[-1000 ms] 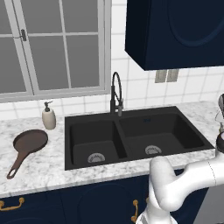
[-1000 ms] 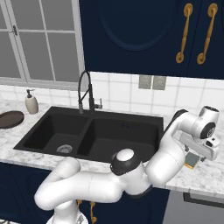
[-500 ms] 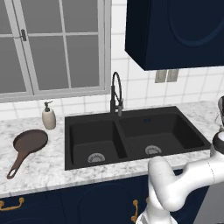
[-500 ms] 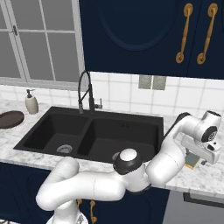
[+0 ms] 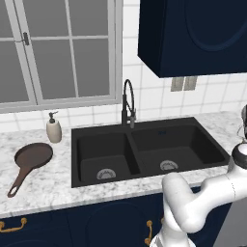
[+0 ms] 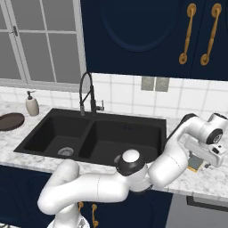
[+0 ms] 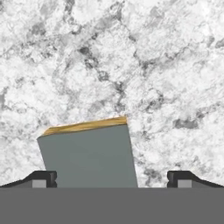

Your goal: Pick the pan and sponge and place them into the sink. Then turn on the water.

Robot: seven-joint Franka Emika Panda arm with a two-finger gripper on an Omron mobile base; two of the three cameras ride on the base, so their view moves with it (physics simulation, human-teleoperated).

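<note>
A: Start at the left. What's near the edge?

B: The pan (image 5: 34, 155) lies on the marble surface (image 5: 53, 185) left of the sink (image 5: 144, 149), its long handle (image 5: 18, 182) pointing toward the near edge but stopping short of it. Just beyond it, by the far wall, stands a soap dispenser (image 5: 53, 129). Bare marble lies between the pan and the sink's left rim.

A: And the sink itself?

B: Two black basins split by a centre divider, a silver drain in each — left drain (image 5: 105, 174), right drain (image 5: 168, 165). I see nothing else in either basin. The dark faucet (image 5: 128, 103) rises at the far rim, above the divider.

A: Further right?

B: The arm reaches over the surface right of the sink. In the right base view the gripper (image 6: 199, 162) points down beside the sink's right rim, with the sponge (image 6: 193, 164) directly under it, a yellow corner showing — the near edge of the surface is close there.

A: Are the fingers on it?

B: No. In the hand view the fingers (image 7: 43, 178) stand wide apart, one on each side of the sponge's grey-blue top, with a clear gap on the right side. The sponge sits slightly skewed between them, open marble all around it.
</note>
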